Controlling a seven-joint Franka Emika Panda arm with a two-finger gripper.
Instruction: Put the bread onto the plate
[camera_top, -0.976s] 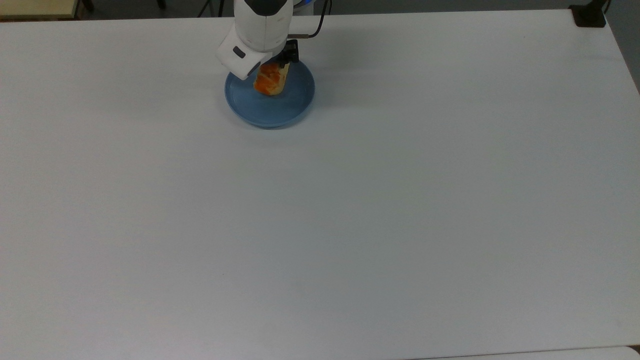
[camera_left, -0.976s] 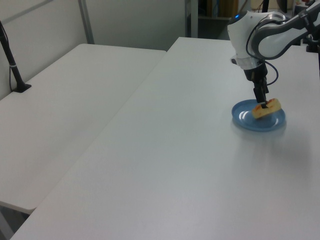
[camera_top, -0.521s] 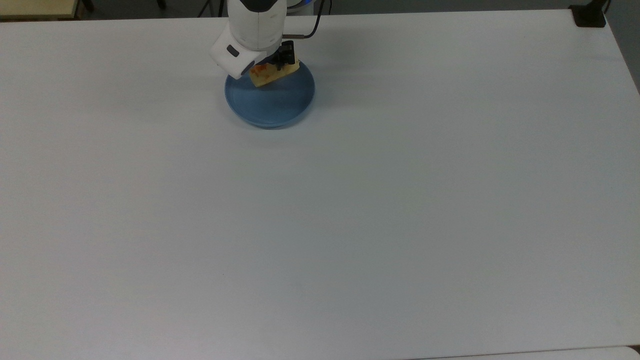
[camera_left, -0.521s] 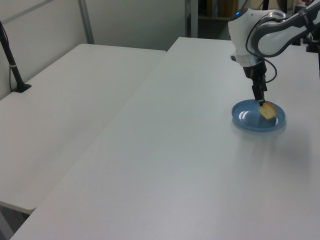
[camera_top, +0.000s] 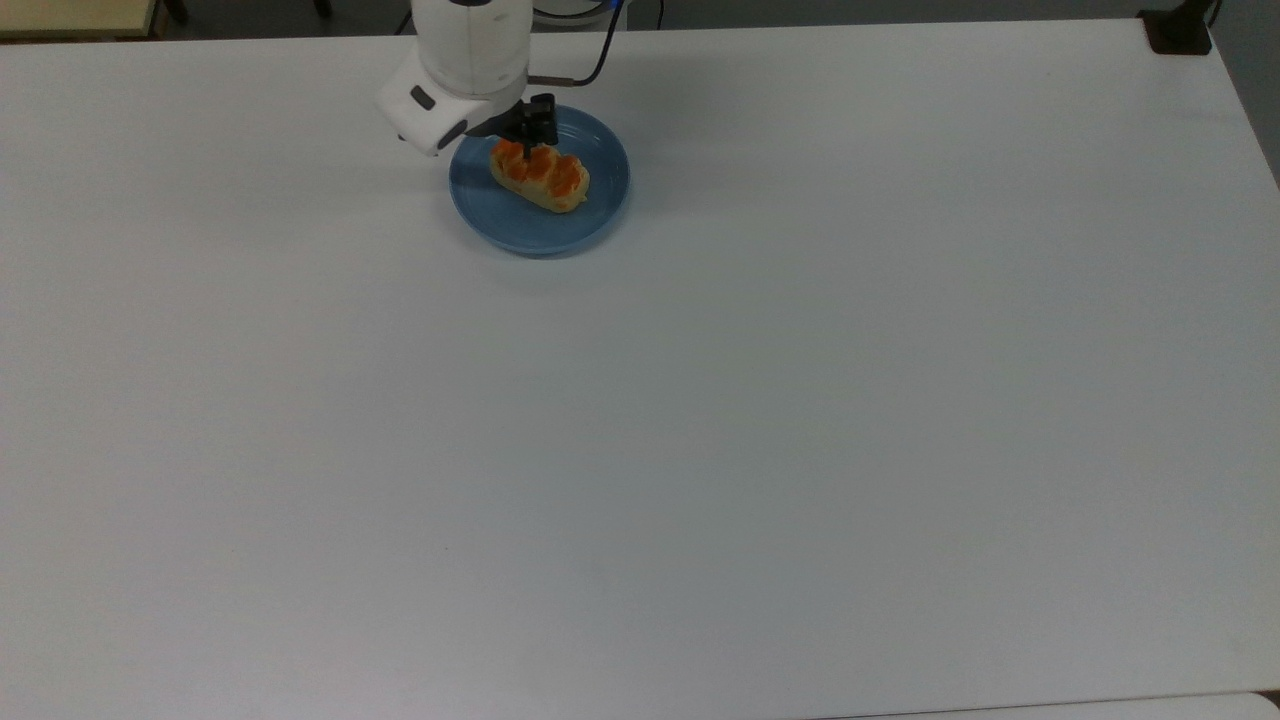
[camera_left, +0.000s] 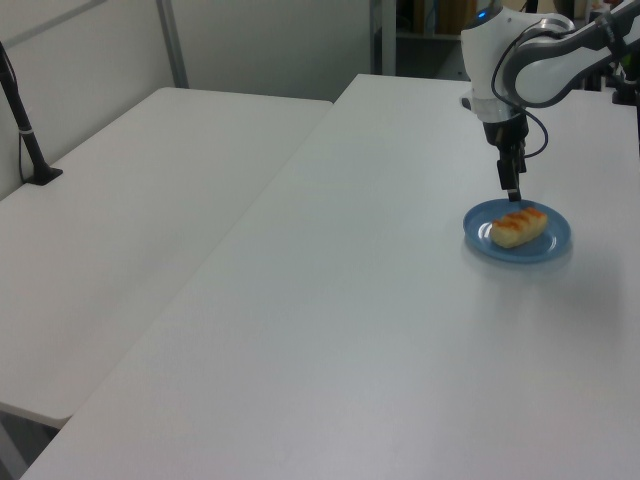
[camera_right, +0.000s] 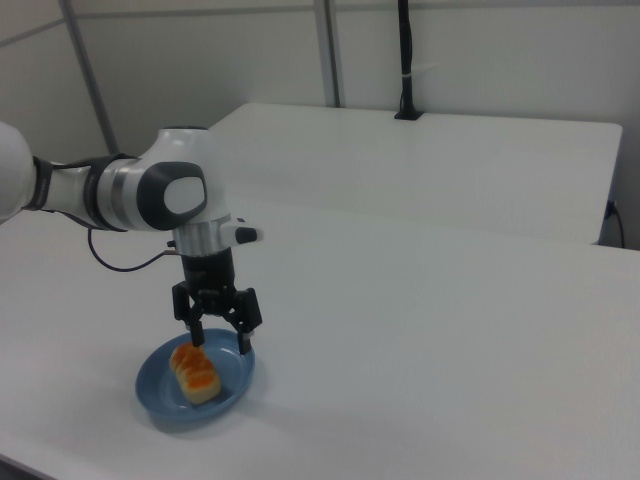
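The end effector (camera_right: 219, 340) hangs just above the plate (camera_right: 233, 389), its fingers spread wide and holding nothing. The bread (camera_right: 194, 372) lies flat on the plate, orange bumps upward, apart from the fingertips. The plate sits on the white surface (camera_top: 700, 400), near the top view's top edge, just left of centre.

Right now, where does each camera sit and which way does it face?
Top view: overhead, looking down on the table; arm above the plate.
Left view: raised, off one long side, looking across; arm beyond the bread.
Right view: raised, opposite side; the open gripper hangs over the plate.
All three share bread on plate.
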